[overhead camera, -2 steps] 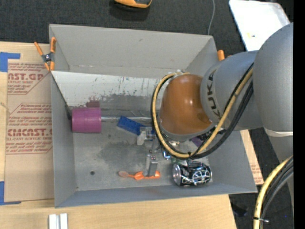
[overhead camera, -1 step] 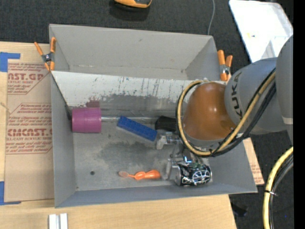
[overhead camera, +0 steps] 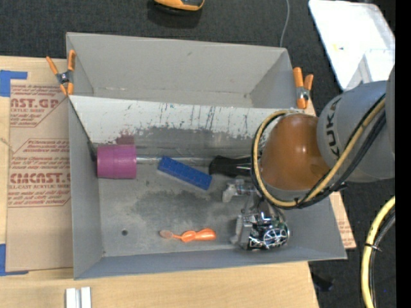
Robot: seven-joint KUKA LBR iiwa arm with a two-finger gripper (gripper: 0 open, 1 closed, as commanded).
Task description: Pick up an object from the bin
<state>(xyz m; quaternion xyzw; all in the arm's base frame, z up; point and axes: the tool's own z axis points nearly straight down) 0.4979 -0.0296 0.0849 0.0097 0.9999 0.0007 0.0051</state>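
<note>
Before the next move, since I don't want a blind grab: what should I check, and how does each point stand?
1. Hand down inside the bin, at the view's lower right corner: ok.
2. Dark patterned thing at the hand, loose item or robot part: cannot tell.
3. Anything held: cannot tell.
4. Orange piece lies left of the hand, apart from it: ok.
5. Blue block and pink cylinder well clear, toward the left: ok.
6. Black thing in full sight: not ok, the arm covers its right end.
</note>
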